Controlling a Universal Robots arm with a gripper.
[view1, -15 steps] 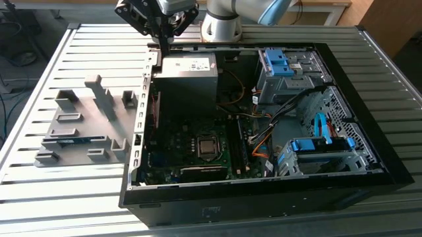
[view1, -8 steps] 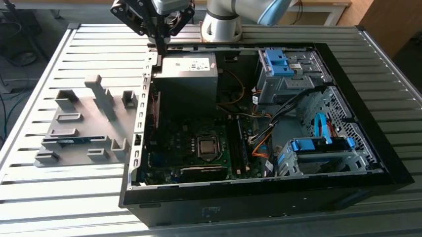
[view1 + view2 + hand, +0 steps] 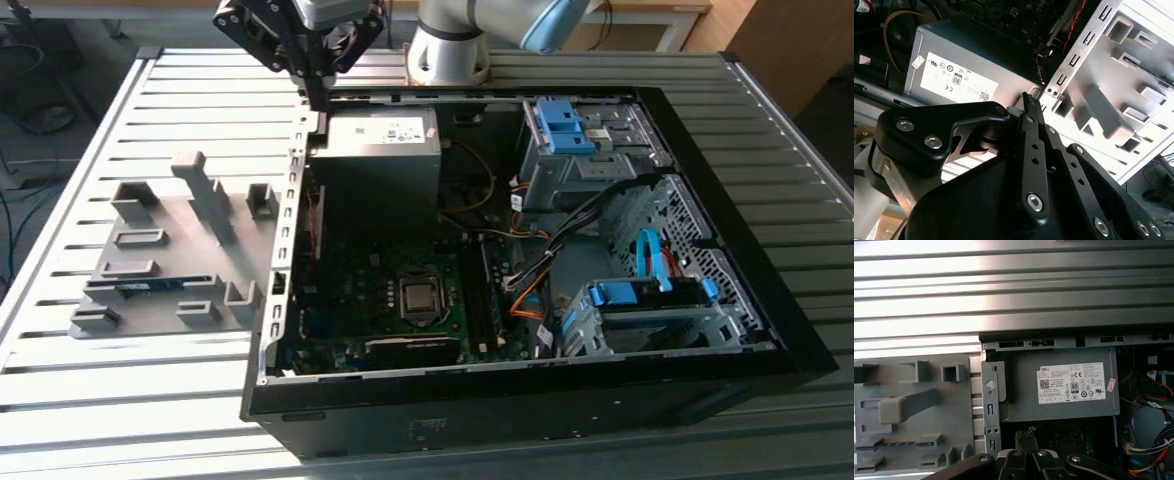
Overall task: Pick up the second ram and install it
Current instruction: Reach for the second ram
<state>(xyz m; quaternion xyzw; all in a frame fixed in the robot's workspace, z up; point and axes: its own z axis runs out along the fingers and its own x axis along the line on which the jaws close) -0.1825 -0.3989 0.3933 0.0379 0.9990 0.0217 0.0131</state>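
Observation:
The second ram (image 3: 150,285) is a thin blue-green stick lying on edge in a slot of the grey tray (image 3: 160,250), at the exterior view's left of the computer case. The first wrist view shows the second ram (image 3: 896,443) in the same tray (image 3: 914,405). My gripper (image 3: 318,98) hangs over the case's rear corner beside the grey power supply (image 3: 384,150), well away from the stick. Its black fingers meet at the tips with nothing between them, as both wrist views show the gripper (image 3: 1028,98) (image 3: 1026,433).
The open black case (image 3: 534,390) holds the motherboard (image 3: 400,300), loose cables (image 3: 534,270) and blue-latched drive cages (image 3: 641,300). The power supply (image 3: 1064,385) (image 3: 954,70) lies just under my fingers. Everything rests on a slatted metal table (image 3: 134,420).

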